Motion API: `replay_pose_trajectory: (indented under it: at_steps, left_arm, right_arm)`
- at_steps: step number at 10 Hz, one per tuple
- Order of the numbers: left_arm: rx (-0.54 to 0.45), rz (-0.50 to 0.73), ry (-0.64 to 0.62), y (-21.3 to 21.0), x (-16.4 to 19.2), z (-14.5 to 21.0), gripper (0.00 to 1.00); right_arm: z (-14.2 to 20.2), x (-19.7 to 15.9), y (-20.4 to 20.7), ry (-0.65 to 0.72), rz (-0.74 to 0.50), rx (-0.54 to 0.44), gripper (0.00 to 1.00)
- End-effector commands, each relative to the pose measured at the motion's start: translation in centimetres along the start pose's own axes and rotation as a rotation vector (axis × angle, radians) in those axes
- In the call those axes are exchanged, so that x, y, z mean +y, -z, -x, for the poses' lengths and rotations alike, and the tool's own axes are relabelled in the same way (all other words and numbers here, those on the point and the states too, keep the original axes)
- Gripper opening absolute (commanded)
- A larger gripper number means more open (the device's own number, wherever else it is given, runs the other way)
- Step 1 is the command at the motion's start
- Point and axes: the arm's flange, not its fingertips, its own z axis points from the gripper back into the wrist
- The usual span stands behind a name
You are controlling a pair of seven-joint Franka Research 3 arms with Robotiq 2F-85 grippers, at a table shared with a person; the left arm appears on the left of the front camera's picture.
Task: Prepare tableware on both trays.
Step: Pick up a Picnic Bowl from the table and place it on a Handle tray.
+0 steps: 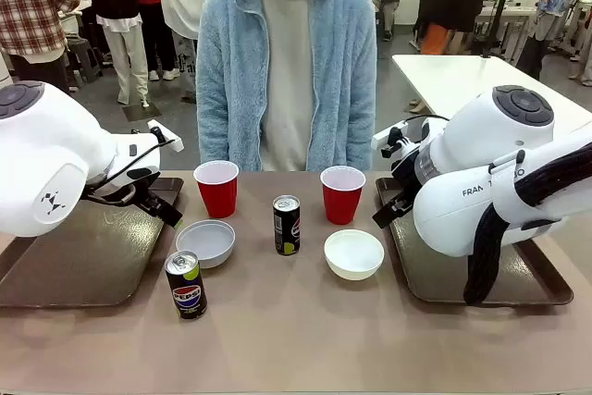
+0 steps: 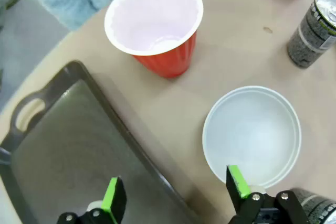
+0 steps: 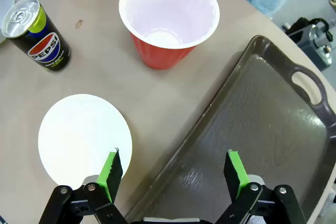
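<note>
Two red cups stand at the far side of the table, in front of the person. Before them lie two white bowls, a black can with a yellow-green mark and a Pepsi can. My left gripper hangs open over the left tray's inner rim. In the left wrist view that gripper is empty, between tray and bowl, with a cup ahead. My right gripper is open and empty over the right tray's edge, near a bowl and a cup.
A person in a light blue fleece jacket stands at the far edge with no hands over the table. Both trays hold nothing. A strip of bare tabletop runs along the near edge. Another white table stands behind at the right.
</note>
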Motion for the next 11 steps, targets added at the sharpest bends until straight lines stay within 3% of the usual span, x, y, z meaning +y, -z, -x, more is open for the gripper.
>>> replay_pose_trajectory:
  at_steps: [1, 11]
  left_arm:
    - [0.0, 0.0, 0.0, 0.0, -0.01, 0.0, 1.0]
    - [0.0, 0.0, 0.0, 0.0, -0.01, 0.0, 1.0]
  right_arm:
    - [0.0, 0.0, 0.0, 0.0, 0.0, 0.0, 1.0]
    - [0.0, 0.0, 0.0, 0.0, 0.0, 0.0, 1.0]
